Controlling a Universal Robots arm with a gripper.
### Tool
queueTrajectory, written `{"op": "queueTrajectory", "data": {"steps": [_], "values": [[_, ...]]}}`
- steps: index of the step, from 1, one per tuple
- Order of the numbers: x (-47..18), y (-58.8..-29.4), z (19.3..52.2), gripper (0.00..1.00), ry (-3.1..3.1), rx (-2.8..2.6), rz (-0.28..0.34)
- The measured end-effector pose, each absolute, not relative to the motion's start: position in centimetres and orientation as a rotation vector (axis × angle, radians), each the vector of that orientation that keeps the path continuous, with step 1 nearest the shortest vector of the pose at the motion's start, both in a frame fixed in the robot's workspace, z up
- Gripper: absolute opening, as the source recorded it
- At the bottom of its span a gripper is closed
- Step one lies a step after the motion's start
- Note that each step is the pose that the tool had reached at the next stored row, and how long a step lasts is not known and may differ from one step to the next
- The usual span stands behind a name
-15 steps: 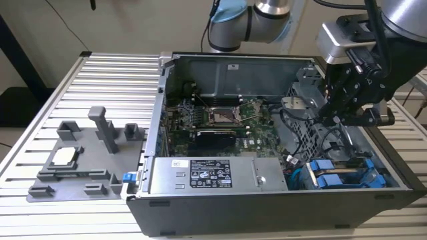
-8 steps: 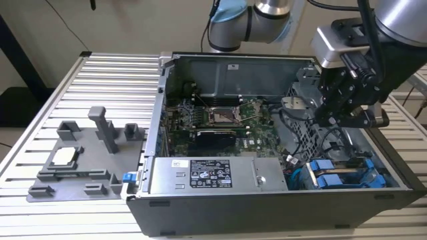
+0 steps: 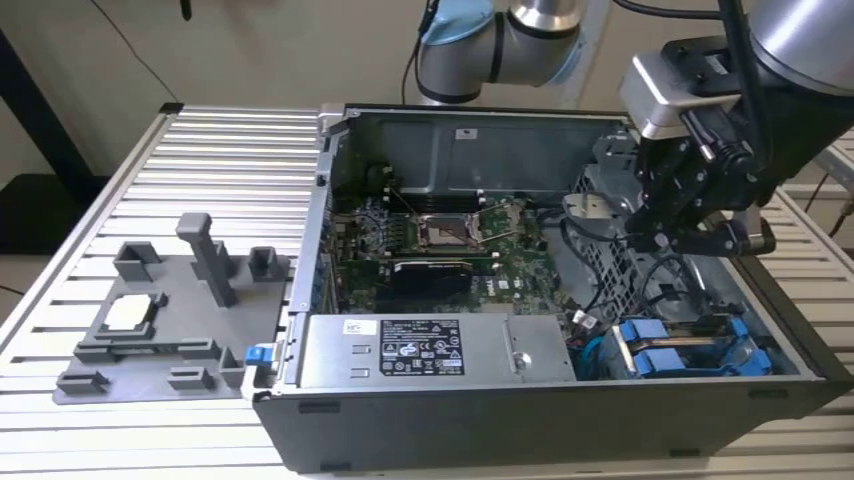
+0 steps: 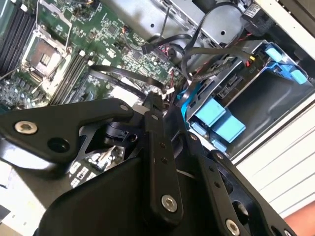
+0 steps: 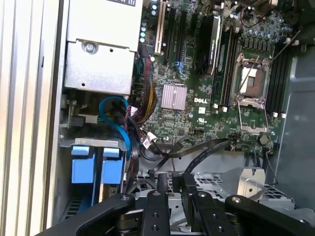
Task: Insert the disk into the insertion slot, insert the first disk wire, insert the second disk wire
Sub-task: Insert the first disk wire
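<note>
Open computer case (image 3: pixel 534 430): at lower right of the exterior view, two blue disk carriers (image 3: pixel 663 362) sit slotted side by side. The gripper (image 3: pixel 654 240) hangs above, fingers (image 5: pixel 162 196) slightly apart. The exterior view adds a grey fixture (image 3: pixel 140 365), left.

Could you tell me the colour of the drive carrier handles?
Carrier handles are bright blue, clearest in the second wrist view.

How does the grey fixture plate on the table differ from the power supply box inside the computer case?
The fixture plate lies outside the computer case, on the slatted table at the exterior view's left; the power supply box sits inside the case. The plate is matte dark grey with upright posts; the box is bright silver with a flat top bearing printed labels. Both are roughly rectangular and greyish.
</note>
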State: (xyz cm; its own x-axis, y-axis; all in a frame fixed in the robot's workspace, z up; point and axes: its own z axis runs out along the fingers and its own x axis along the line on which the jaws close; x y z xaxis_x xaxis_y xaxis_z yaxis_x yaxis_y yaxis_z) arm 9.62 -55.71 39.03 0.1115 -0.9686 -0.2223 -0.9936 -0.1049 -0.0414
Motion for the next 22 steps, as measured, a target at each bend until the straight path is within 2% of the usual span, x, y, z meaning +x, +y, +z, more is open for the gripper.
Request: {"op": "queueTrajectory", "data": {"steps": [14,16,17,22], "values": [[9.19,-55.78,38.36,0.27,1.950,-2.180,0.215],[9.19,-55.78,38.36,0.25,1.950,-2.180,0.215],[9.18,-55.78,38.36,0.17,1.950,-2.180,0.215],[9.18,-55.78,38.35,0.17,1.950,-2.180,0.215]]}}
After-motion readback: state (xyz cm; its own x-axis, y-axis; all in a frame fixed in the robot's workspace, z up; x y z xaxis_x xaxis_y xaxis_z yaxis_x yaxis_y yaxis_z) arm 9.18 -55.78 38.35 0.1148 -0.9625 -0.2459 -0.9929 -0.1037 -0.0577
